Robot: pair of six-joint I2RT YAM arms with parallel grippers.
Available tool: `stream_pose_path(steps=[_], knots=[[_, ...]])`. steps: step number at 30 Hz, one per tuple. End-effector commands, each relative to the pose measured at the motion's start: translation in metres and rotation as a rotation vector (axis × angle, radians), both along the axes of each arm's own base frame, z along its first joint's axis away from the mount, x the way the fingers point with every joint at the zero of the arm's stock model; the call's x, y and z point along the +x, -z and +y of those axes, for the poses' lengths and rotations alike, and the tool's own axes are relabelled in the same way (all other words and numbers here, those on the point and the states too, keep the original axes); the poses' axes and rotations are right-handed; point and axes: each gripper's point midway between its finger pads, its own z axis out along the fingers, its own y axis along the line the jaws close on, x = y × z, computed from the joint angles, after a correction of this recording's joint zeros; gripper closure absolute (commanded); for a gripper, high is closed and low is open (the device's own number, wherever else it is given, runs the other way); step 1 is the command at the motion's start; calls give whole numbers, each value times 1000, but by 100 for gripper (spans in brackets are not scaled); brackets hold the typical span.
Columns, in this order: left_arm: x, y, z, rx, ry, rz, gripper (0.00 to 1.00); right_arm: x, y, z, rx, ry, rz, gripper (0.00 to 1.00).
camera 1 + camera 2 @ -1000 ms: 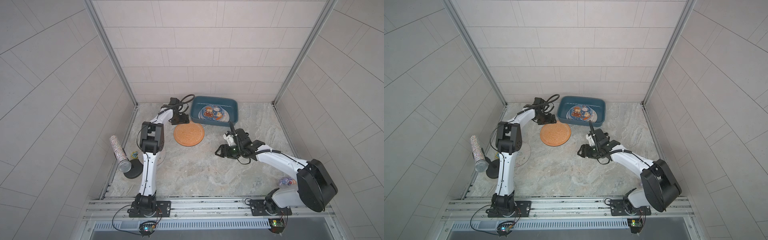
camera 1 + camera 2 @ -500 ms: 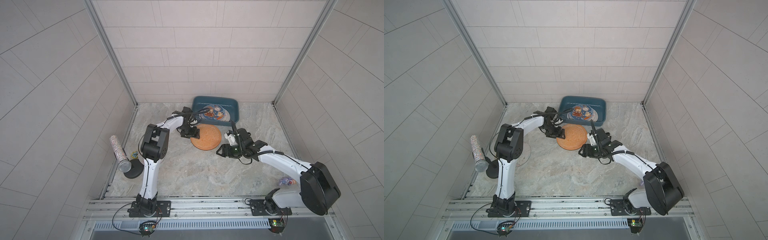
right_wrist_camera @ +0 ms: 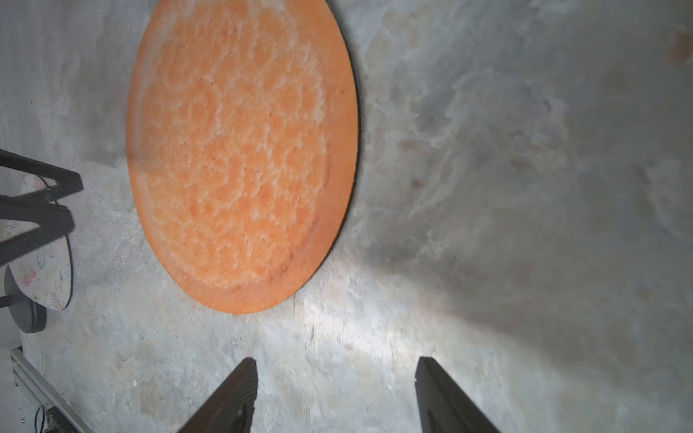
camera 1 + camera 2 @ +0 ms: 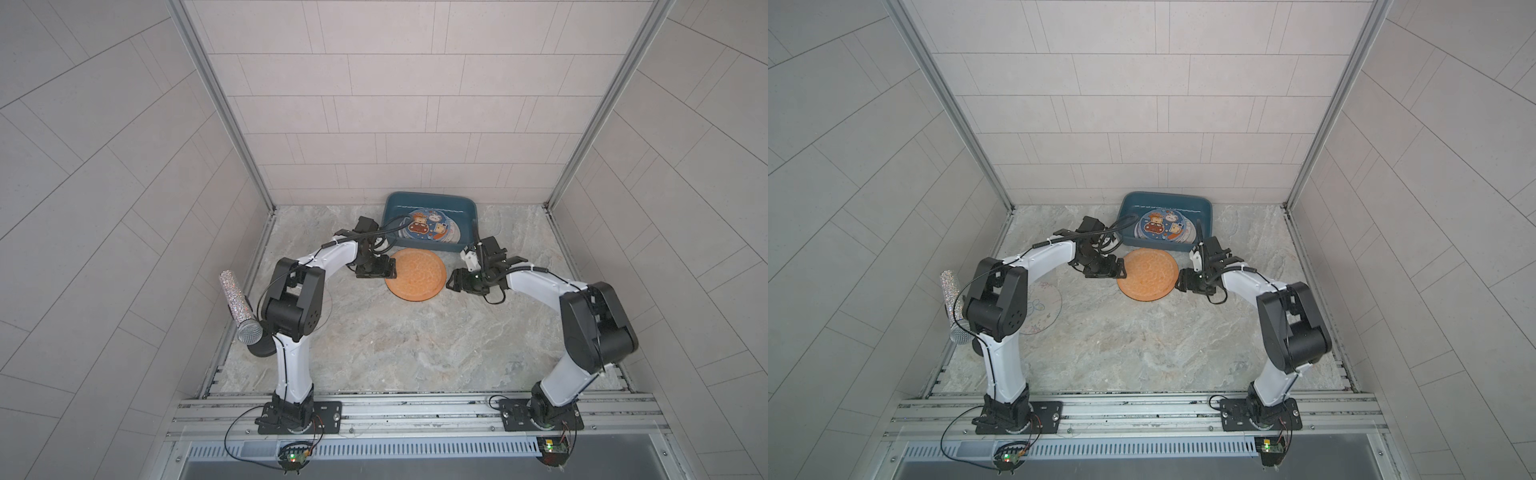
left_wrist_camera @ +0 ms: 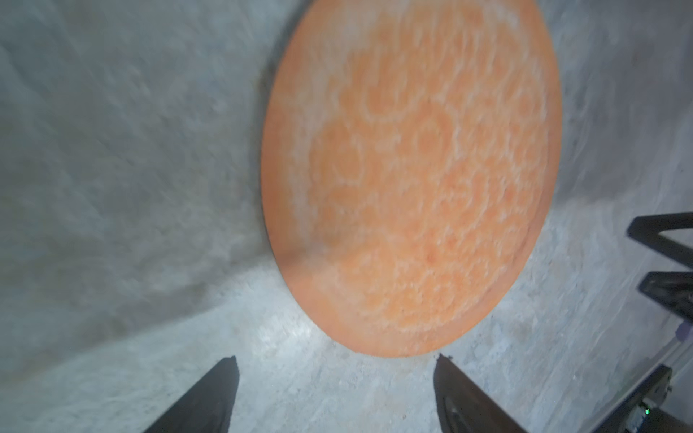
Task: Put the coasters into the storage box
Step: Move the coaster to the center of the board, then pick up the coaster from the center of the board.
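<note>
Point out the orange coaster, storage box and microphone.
orange coaster (image 4: 415, 274): in a top view, its middle
storage box (image 4: 428, 199): in a top view, far wall
microphone (image 4: 235, 297): in a top view, glittery handle

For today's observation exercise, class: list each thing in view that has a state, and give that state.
Orange coaster: flat on the table, outside the box.
Box: holds stacked coasters, cartoon print on top.
Pale coaster: flat on the table.
Left gripper: open, empty.
Right gripper: open, empty.
Microphone: tilted, head down.
</note>
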Motion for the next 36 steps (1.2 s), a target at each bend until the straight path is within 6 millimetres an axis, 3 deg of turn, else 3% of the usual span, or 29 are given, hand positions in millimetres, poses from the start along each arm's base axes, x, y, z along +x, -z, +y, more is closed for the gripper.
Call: stream_pose_path(steps=[1,7,16,25,36], knots=[[24,-1,-2,-15,-43,-60,13,23,5,5,-11,-18,-45,30],[30,13,-2,-14,-56,-46,13,49,17,14,-5,-10,-59,30],[39,34,-7,-21,-69,-12,14,61,39,34,-27,-52,-45,30],[26,50,-16,-35,-42,58,21,41,56,65,-21,-161,14,32],[-20,53,-13,-19,-3,150,25,14,48,84,6,-211,33,32]])
